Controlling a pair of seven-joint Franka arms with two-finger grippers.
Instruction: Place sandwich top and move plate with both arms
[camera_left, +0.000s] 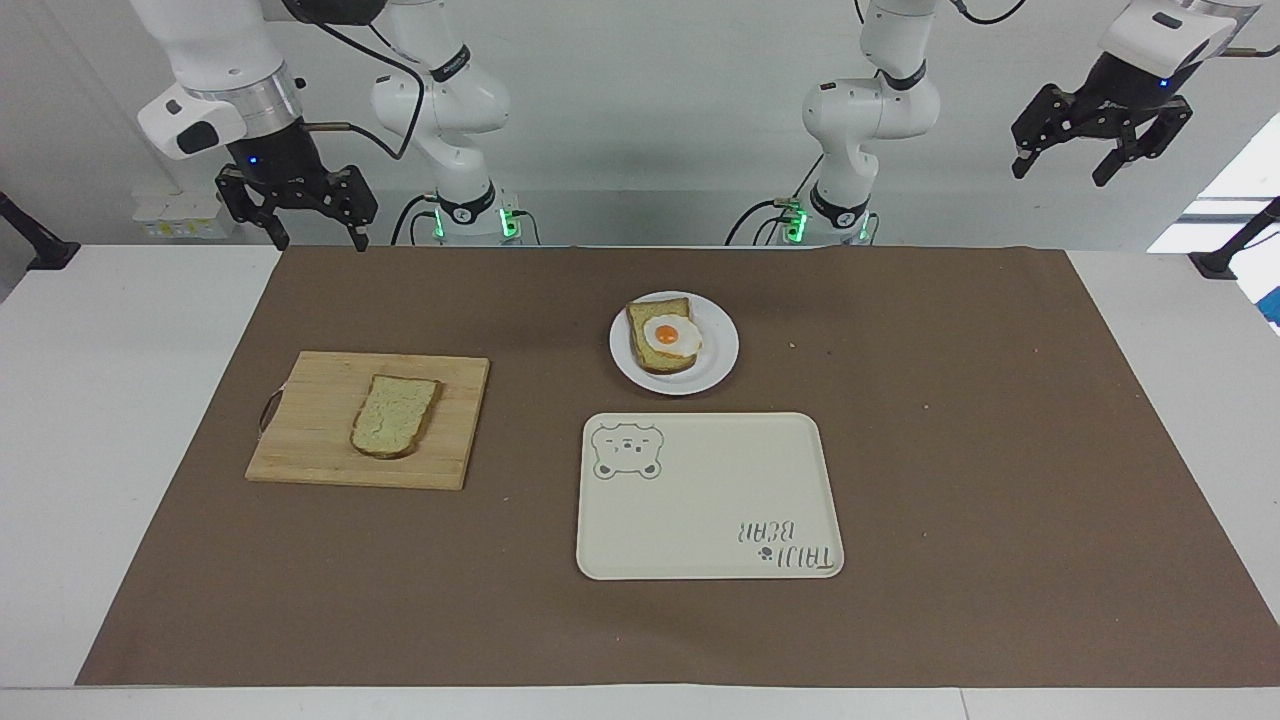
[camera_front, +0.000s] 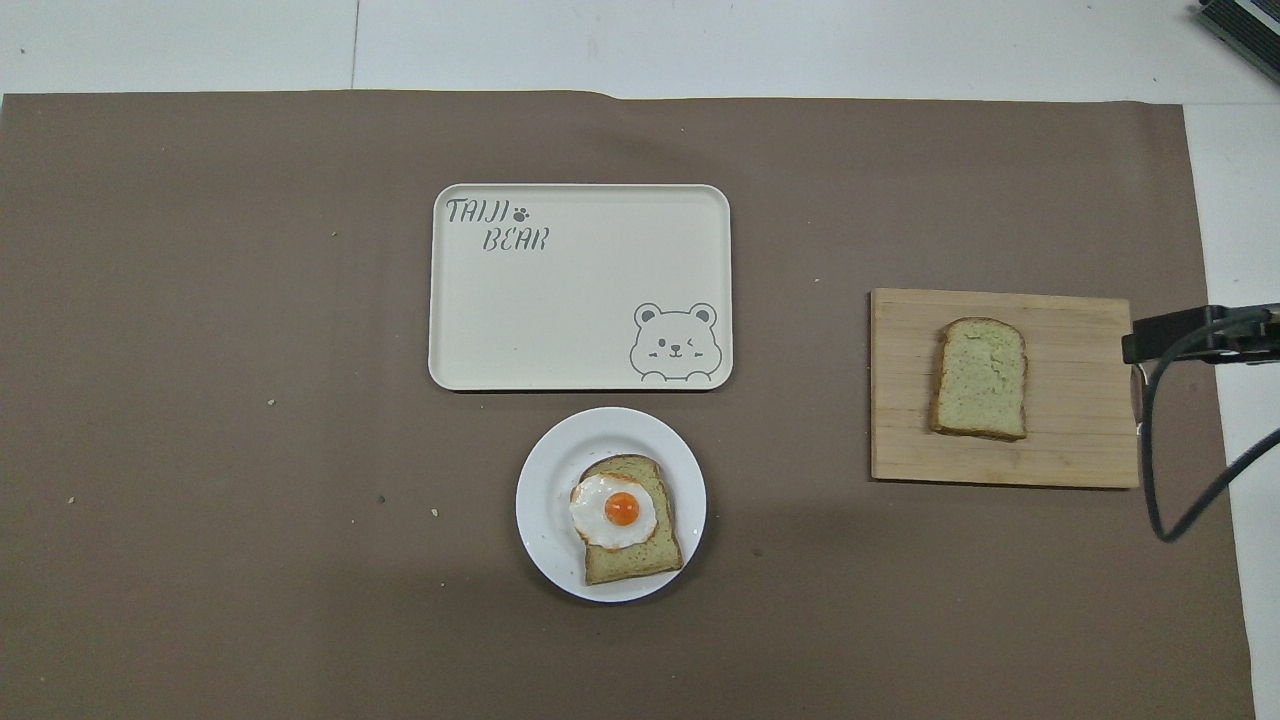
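Tray (camera_front: 580, 300) lettering — "TAIJI BEAR"

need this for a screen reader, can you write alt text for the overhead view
A white plate holding bread topped with a fried egg sits nearest the robots, with an empty cream bear tray just past it. Toward the right arm's end, a plain bread slice lies on a wooden cutting board.
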